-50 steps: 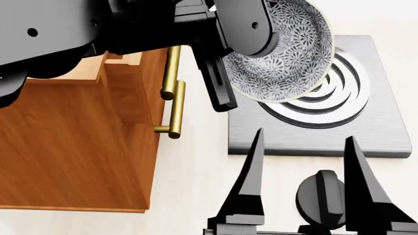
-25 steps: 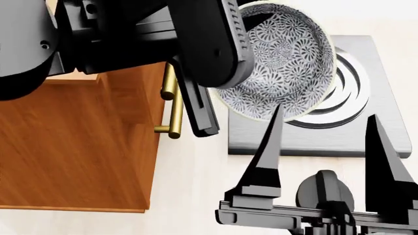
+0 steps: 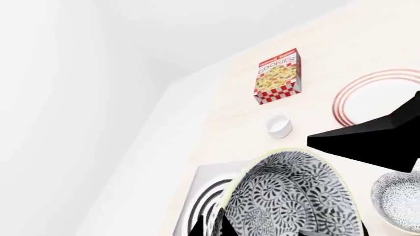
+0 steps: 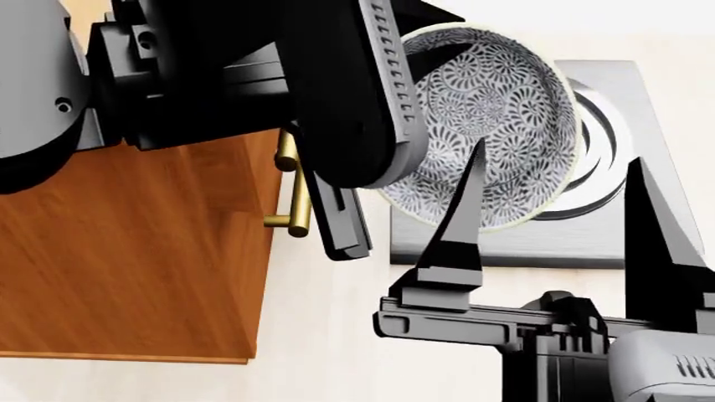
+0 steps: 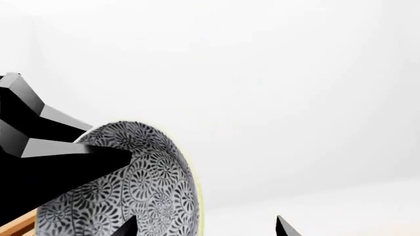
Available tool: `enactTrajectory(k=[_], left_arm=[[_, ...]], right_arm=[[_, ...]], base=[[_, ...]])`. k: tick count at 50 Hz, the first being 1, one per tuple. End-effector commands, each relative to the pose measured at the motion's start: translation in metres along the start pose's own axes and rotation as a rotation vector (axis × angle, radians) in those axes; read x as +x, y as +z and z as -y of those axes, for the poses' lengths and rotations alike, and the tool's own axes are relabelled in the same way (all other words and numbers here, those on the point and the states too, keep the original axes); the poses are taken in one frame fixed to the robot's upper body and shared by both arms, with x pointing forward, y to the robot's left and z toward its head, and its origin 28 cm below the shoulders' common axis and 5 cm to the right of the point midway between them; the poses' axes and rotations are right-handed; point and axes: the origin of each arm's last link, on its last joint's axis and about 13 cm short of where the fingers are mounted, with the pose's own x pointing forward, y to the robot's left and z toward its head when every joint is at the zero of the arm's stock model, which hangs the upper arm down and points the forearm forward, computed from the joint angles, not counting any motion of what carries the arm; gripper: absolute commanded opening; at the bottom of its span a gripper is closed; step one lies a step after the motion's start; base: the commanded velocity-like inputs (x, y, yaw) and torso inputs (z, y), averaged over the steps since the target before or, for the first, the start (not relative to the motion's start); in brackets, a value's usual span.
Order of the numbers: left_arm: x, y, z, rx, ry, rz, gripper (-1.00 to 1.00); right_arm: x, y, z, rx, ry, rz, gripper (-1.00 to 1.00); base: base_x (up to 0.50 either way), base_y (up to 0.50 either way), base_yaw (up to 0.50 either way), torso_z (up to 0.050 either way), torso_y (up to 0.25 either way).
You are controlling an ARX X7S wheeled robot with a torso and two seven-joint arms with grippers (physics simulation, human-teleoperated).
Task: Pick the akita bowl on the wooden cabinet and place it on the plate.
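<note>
The left tool (image 4: 430, 38) grips the small white ceramic bowl with dense dark petal pattern (image 4: 491, 126) aloft; the red-ringed white plate (image 3: 374, 98) lies well beyond on the pale surface (image 3: 217, 123); the right tool (image 4: 553, 218) gapes wide, empty.

My left gripper (image 4: 419, 38) holds the akita bowl (image 4: 497, 117) above the stove (image 4: 609, 226), right of the wooden cabinet (image 4: 123, 260). My right gripper (image 4: 558, 226) sits nearer me, before the bowl. Beyond the stove stand 1 cup (image 3: 279, 126), the cookie box (image 3: 278, 75) and the plate (image 3: 374, 98); a 2nd bowl (image 3: 400, 199) lies beside the plate.
</note>
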Motion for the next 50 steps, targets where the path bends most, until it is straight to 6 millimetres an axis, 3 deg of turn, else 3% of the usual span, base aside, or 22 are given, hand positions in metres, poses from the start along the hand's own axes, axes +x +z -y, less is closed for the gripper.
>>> enactTrajectory(k=[1, 9, 10, 33, 34, 50], left_arm=[[0.000, 0.001, 0.001, 0.005, 0.008, 0.019, -1.00], [0.000, -0.002, 0.002, 0.002, 0.006, 0.017, -1.00], [0.000, -0.002, 0.002, 0.000, 0.006, 0.017, -1.00], [-0.001, -0.005, -0.001, 0.002, 0.044, -0.008, -1.00], [-0.001, -0.005, -0.001, 0.006, 0.052, -0.012, 1.00], [-0.001, -0.010, 0.003, -0.008, -0.011, -0.070, 1.00]], right_arm=[[0.006, -0.007, 0.001, 0.008, -0.003, -0.031, 1.00], [0.005, -0.009, 0.001, -0.006, -0.016, -0.044, 1.00], [0.006, -0.010, 0.002, -0.005, -0.019, -0.046, -1.00], [0.000, -0.013, 0.006, -0.014, -0.082, -0.052, -1.00], [0.000, -0.012, 0.006, -0.014, -0.085, -0.050, -1.00], [-0.002, -0.006, 0.005, -0.040, -0.107, -0.019, -1.00]], base=[[0.00, 0.00, 0.00, 0.000, 0.000], [0.00, 0.00, 0.00, 0.000, 0.000], [0.00, 0.00, 0.00, 0.000, 0.000], [0.00, 0.00, 0.00, 0.000, 0.000], [0.00, 0.00, 0.00, 0.000, 0.000], [0.00, 0.00, 0.00, 0.000, 0.001]])
